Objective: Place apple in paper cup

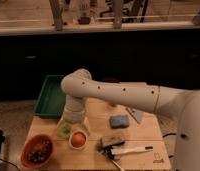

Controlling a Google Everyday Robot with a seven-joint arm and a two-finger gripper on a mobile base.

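Note:
The apple, small and orange-red, sits in the mouth of the small white paper cup on the wooden table's front left part. The cup's pale rim shows around the fruit. My gripper hangs from the white arm directly above and slightly left of the apple, very close to it. A pale green round thing lies just left of the cup, partly behind the gripper.
An orange bowl with dark contents stands at the front left corner. A green tray lies at the back left. A blue sponge, a brown block and a white-handled brush lie to the right.

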